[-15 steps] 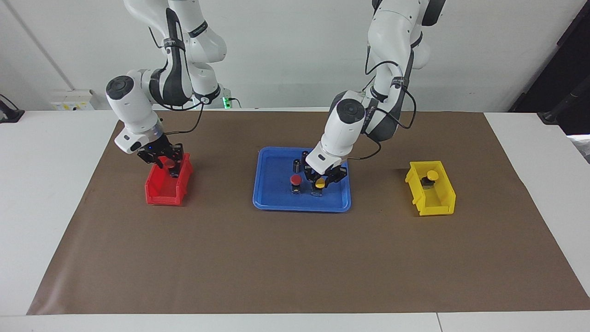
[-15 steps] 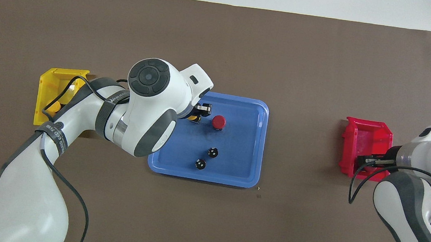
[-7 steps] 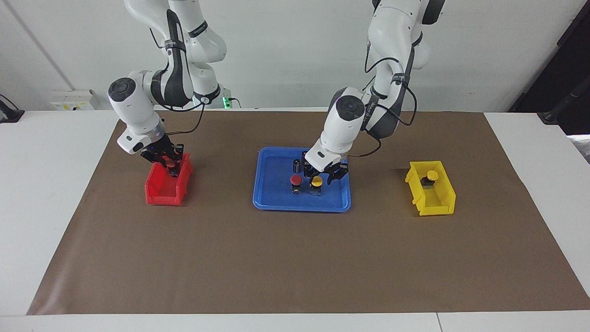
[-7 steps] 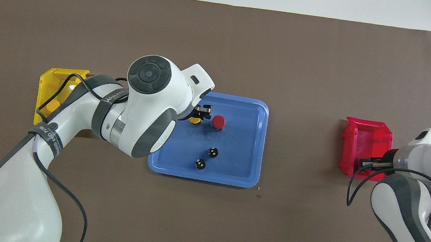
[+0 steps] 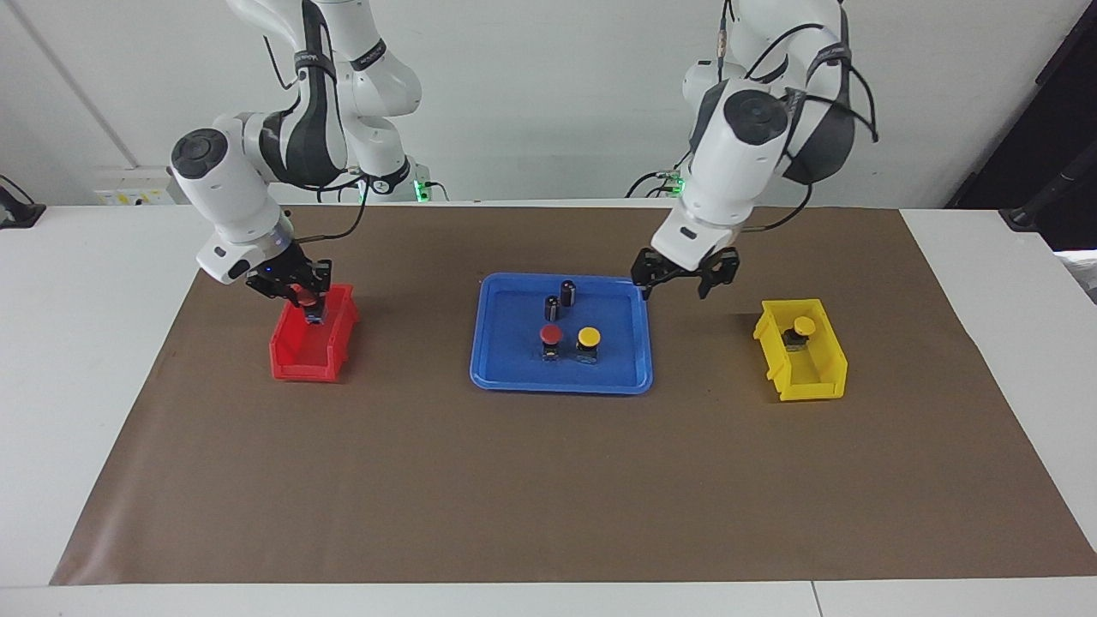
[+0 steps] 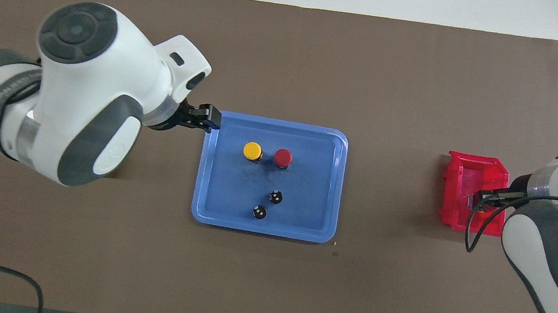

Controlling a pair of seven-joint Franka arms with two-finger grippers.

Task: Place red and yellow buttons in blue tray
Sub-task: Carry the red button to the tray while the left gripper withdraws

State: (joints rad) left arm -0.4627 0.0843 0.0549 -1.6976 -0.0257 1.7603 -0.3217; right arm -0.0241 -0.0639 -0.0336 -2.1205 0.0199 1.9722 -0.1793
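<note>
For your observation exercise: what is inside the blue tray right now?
The blue tray holds one red button, one yellow button and two dark capless cylinders. Nothing covers it.

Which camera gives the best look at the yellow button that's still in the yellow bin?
The facing view: the yellow button sits plainly in the yellow bin. In the overhead view the left arm covers both completely.

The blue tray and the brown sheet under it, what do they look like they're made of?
The blue tray looks like moulded plastic: one even bright colour, rounded corners, a low rim and a faint sheen. The brown sheet looks like matte kraft paper, though it could be thin card: flat, dull, with faint creases and a straight cut edge on the white table.
</note>
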